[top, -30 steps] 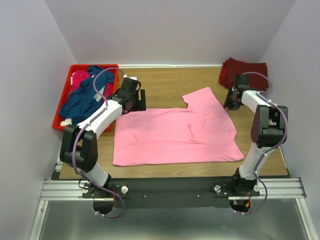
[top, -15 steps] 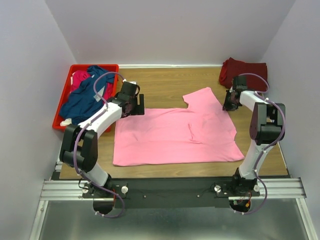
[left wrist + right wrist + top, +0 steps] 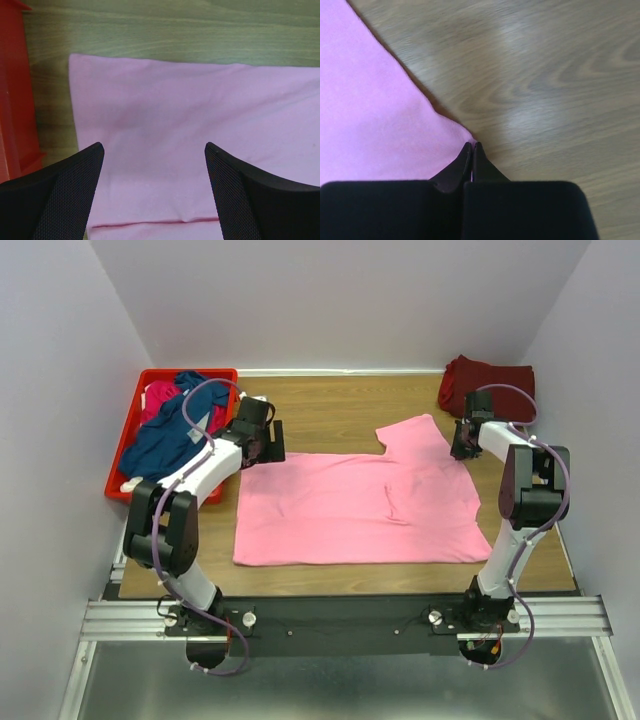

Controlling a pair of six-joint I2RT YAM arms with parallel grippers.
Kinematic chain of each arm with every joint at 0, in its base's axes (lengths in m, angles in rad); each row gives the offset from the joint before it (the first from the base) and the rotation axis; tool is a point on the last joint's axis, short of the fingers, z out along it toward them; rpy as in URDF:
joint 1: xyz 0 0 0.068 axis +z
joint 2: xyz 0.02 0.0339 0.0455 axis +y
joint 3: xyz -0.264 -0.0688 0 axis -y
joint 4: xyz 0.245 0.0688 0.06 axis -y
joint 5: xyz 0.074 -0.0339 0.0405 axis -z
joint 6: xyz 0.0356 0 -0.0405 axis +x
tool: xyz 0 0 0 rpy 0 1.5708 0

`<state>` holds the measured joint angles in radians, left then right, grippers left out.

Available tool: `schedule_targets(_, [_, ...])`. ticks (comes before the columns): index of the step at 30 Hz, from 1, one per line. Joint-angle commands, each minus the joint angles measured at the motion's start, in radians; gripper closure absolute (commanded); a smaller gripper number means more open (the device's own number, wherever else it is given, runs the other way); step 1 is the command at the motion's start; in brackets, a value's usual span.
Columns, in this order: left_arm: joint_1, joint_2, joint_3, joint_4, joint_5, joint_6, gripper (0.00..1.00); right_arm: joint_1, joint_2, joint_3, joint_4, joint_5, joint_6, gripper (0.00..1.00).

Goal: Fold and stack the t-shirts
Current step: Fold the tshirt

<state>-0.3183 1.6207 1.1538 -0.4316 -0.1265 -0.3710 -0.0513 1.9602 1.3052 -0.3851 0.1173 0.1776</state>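
A light pink t-shirt (image 3: 360, 505) lies spread flat across the middle of the wooden table. My right gripper (image 3: 458, 445) is shut on its right edge at the shoulder, with a sliver of pink cloth between the fingertips (image 3: 471, 144). Over the shirt's far left corner (image 3: 200, 115) my left gripper (image 3: 268, 445) hovers with its fingers wide open and nothing between them (image 3: 154, 146). A dark maroon t-shirt (image 3: 490, 380) lies folded at the far right corner. A navy t-shirt (image 3: 165, 435) and a magenta t-shirt (image 3: 158, 398) lie bunched in the crate.
The red plastic crate (image 3: 125, 445) stands at the far left of the table, its wall (image 3: 15, 100) close beside my left gripper. White walls close in the table on three sides. Bare wood (image 3: 560, 75) shows to the right of the pinched edge.
My right gripper has closed on the pink shirt's shoulder edge, and the shirt has shifted slightly to the right. My left gripper has stayed open, drifting a little toward the back.
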Motion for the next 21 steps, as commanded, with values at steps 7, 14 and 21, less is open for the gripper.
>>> schedule_targets(7, [0.045,0.198,0.173,0.011,-0.104,-0.034,0.14,-0.004,0.075,0.016,-0.009,0.237,-0.064,0.99])
schedule_targets(14, [0.051,0.362,0.332,-0.027,-0.15,-0.02,0.35,-0.004,0.083,0.017,0.009,0.222,-0.082,0.99])
schedule_targets(21, [0.076,0.419,0.347,-0.033,-0.119,-0.017,0.39,-0.004,0.085,0.0,0.018,0.214,-0.072,0.99])
